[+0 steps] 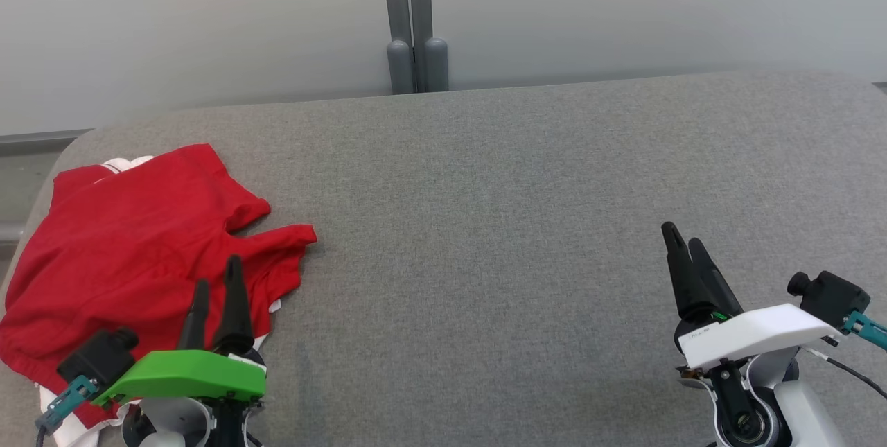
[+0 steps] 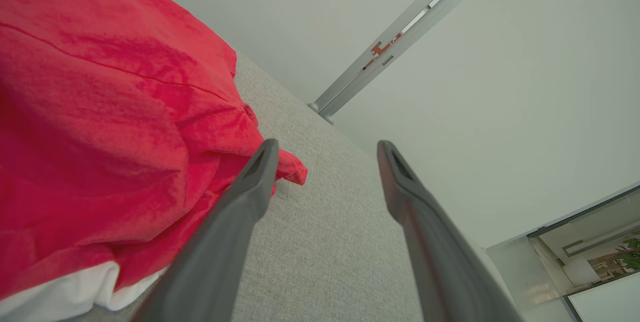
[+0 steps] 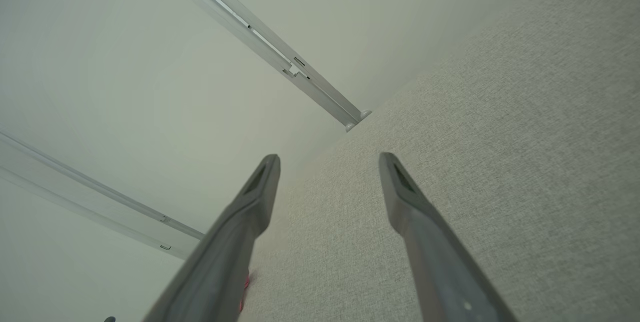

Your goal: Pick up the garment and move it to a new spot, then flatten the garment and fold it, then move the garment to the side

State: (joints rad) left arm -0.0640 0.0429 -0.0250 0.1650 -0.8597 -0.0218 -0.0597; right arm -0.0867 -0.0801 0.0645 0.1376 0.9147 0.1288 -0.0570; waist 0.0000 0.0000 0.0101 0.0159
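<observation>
Left gripper (image 1: 217, 272), jaws wide, hangs over the red garment (image 1: 125, 239); right gripper (image 1: 682, 234) wide, empty. Risk: pinching only one layer (white beneath, perhaps lining), garment bunches.

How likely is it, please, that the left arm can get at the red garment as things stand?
Probably yes: the left gripper is open right at the garment's edge, and nothing lies between them.
</observation>
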